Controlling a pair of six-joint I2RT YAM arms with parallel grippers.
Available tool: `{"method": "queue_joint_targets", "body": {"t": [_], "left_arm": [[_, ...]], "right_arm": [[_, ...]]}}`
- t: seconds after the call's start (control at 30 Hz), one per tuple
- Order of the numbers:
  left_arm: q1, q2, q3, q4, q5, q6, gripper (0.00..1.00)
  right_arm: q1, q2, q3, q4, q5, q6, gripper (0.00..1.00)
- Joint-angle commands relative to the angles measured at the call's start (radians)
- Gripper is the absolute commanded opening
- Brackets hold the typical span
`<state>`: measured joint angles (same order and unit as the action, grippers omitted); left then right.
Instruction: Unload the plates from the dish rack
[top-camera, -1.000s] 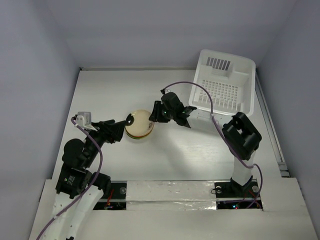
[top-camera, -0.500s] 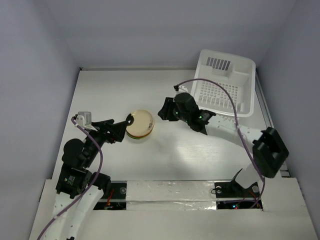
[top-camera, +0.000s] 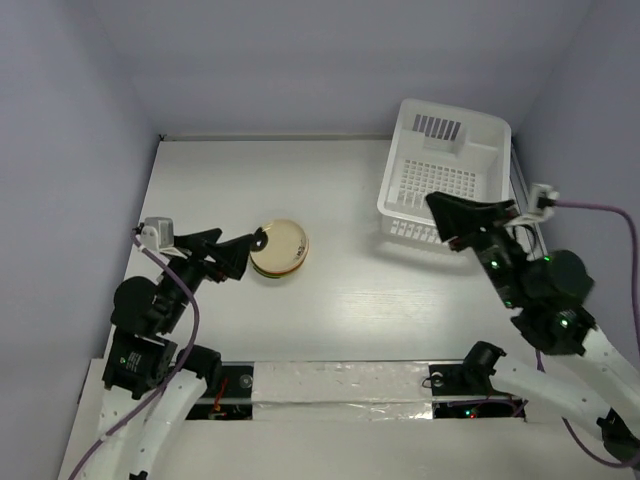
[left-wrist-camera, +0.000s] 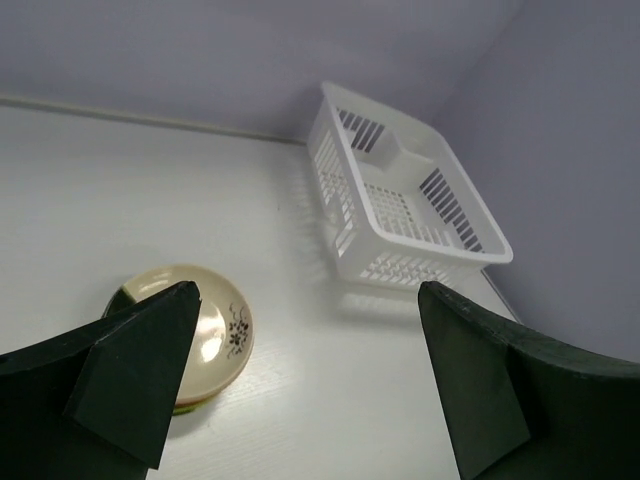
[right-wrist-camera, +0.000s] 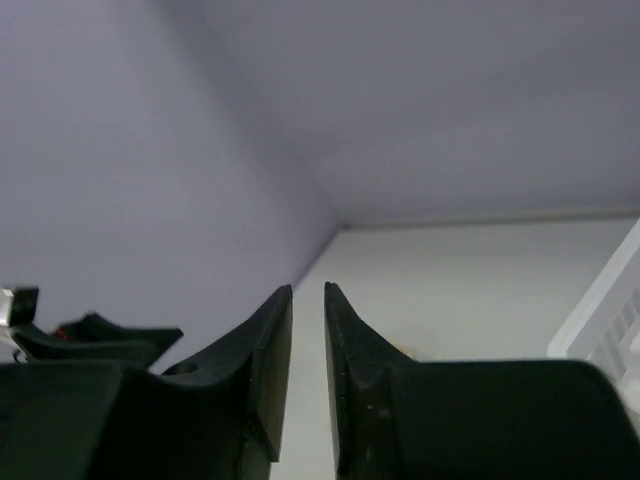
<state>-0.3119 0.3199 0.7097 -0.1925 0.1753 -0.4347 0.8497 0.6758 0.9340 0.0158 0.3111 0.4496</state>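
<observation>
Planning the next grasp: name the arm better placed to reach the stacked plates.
Left. The left gripper, jaws open, sits right beside the plates; the right gripper hangs by the dish rack, far across the table.

A lab test cell: bare white table (top-camera: 350, 300) boxed by plain walls (top-camera: 300, 60).

Dish rack (top-camera: 445, 185): smooth white plastic. Top plate (top-camera: 281, 243): glossy cream glaze. Table (top-camera: 350, 290): matt white. My left claw (left-wrist-camera: 307, 292) and my right claw (right-wrist-camera: 306, 290): matt black.
</observation>
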Motion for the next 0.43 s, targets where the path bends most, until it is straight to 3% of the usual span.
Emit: {"method": "queue_joint_targets", "body": {"t": [0.0,0.1,0.13,0.2,0.4], "left_arm": [[0.007,0.027,0.137,0.09,-0.029,0.043,0.89],[0.007,0.047,0.204,0.1,-0.075,0.074,0.88],[0.007,0.048,0.236,0.103,-0.082,0.08,0.88],[0.007,0.039,0.252,0.117,-0.097,0.09,0.88],[0.007,0.011,0.18,0.127,-0.126,0.079,0.89]], "right_arm": [[0.002,-0.106,0.005,0.007,0.104,-0.089,0.37],[0.002,-0.15,0.028,-0.023,0.146,-0.1,0.57],[0.002,-0.169,0.04,-0.06,0.187,-0.1,0.78],[0.002,-0.186,0.048,-0.079,0.23,-0.098,0.98],[0.002,-0.229,0.014,-0.077,0.28,-0.098,1.0]]}}
